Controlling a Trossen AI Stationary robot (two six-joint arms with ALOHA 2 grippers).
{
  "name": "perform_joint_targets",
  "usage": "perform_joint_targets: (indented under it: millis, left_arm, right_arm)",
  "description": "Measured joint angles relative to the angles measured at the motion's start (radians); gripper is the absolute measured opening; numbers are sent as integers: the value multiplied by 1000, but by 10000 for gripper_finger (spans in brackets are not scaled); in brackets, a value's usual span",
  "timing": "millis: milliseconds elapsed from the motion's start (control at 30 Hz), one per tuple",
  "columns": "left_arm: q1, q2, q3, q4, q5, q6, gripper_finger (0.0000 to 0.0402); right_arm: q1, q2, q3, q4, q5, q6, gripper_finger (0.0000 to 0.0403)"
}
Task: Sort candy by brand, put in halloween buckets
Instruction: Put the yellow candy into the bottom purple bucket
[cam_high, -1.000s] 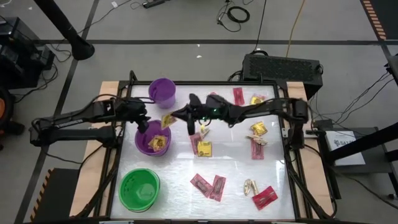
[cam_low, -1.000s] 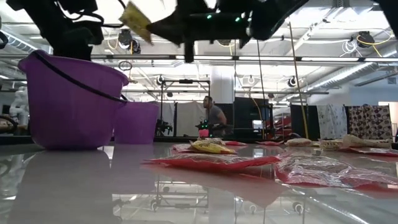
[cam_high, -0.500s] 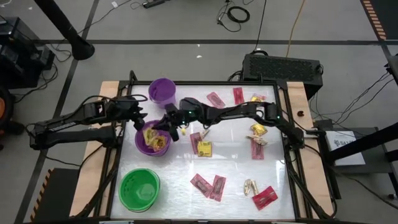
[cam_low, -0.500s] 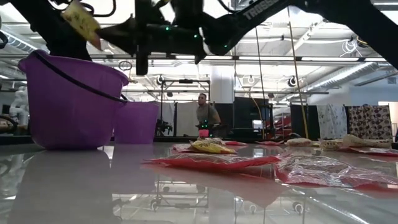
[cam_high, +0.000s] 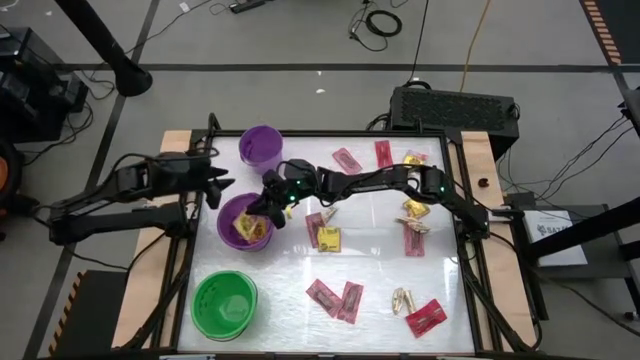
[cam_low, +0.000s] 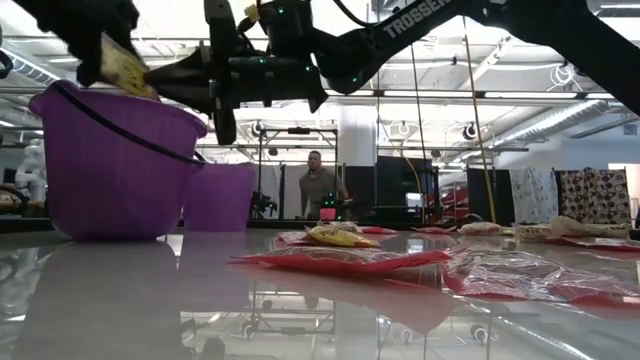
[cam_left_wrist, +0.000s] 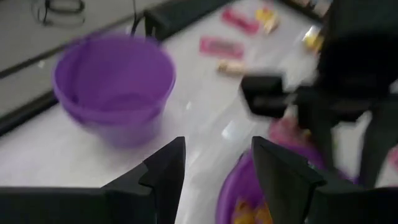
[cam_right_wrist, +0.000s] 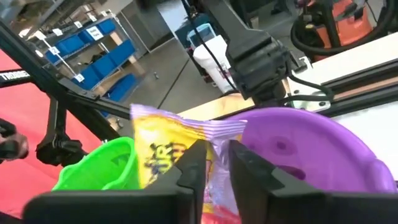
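Candy over the wider purple bucket, right arm about to let go.

Yellow packet (cam_right_wrist: 163, 163) sat between the right gripper's (cam_right_wrist: 210, 163) fingers, which were only lightly closed on it, just above the rim of the wider purple bucket (cam_high: 228, 213), where other yellow packets already lay. The left gripper (cam_high: 213, 177) waited beside that bucket with its jaws released and empty, near the small purple bucket (cam_high: 260, 146). From where I stood, the packet hung close to the rim; a loosening grip could have tipped it outside onto the table (cam_high: 370, 260).
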Motion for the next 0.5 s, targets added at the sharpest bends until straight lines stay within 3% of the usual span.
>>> perform_joint_targets:
  millis: [167,267,500]
  left_arm:
    - [0,-1,17,111,13,21,191]
    - [0,0,17,135,30,33,191]
    - [0,0,17,127,31,8,191]
  right_arm:
    - [-20,-1,0,-49,-3,2,103]
    - [-39,-8,0,-80,-74,20,120]
    - [-93,-105,0,-281,-130,-29,130]
